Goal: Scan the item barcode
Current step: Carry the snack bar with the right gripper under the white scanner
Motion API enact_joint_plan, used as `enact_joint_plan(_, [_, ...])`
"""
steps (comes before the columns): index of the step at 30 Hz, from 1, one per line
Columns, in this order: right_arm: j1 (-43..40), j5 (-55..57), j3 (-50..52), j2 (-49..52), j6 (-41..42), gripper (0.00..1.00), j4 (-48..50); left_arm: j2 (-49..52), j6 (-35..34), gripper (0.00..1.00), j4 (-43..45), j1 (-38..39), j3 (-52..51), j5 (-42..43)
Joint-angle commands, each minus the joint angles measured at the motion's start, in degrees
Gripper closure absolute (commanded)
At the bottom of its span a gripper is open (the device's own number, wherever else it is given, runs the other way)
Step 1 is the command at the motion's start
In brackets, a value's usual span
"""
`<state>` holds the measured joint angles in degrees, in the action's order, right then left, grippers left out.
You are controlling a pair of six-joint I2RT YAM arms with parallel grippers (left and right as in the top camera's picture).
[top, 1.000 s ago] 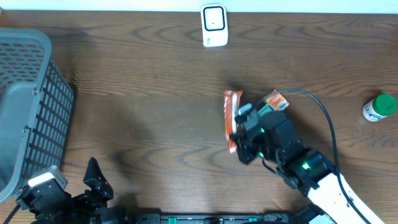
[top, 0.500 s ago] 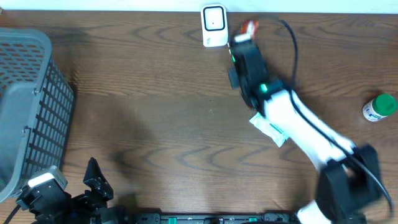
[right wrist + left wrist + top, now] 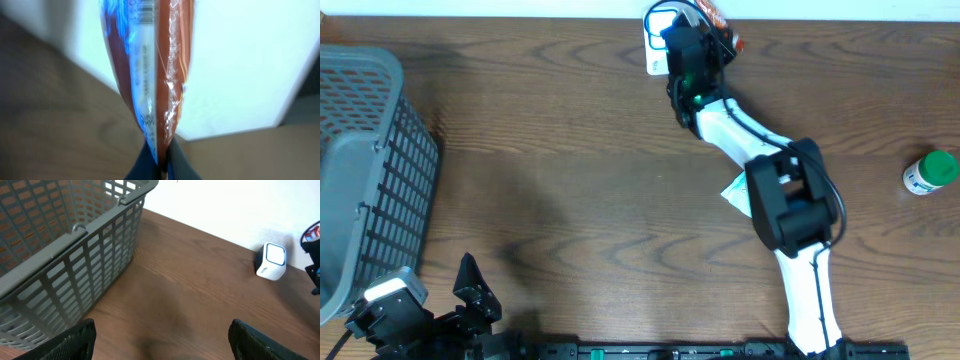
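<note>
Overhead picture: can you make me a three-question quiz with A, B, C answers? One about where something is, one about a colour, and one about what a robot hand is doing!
1. Where is the grey basket?
A) at the left edge of the table
B) touching the white box at the back
C) at the far right

2. What colour is the cap of the bottle?
A) red
B) green
C) yellow

3. What is the right hand doing?
A) hanging open and empty
B) pinching the orange packet
C) resting inside the basket

Answers:
1 A, since the basket fills the left side of the overhead view.
2 B, since the cap on the white bottle is bright green.
3 B, since the right wrist view shows the packet squeezed between the closed fingers.
</note>
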<state>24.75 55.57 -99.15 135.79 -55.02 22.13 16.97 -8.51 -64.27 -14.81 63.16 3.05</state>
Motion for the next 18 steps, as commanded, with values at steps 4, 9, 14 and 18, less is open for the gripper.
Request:
enact_joint_plan(4, [0.9, 5.4, -2.3, 7.5, -34.4, 0.99, 13.6, -0.3, 1.0, 0.15, 0.0, -0.2, 0.0, -0.3])
enact_joint_plan(9, [1.9, 5.1, -2.3, 11.4, -38.1, 0.99, 13.3, -0.3, 1.0, 0.15, 0.0, -0.2, 0.0, -0.3])
enact_joint_plan(14, [3.0, 5.0, -2.3, 14.0, -38.9, 0.99, 13.6, -0.3, 1.0, 0.15, 0.0, -0.2, 0.0, -0.3])
enact_joint_plan(18, [3.1, 4.8, -2.3, 14.4, -39.0, 0.99, 13.9, -0.3, 1.0, 0.15, 0.0, -0.2, 0.0, -0.3])
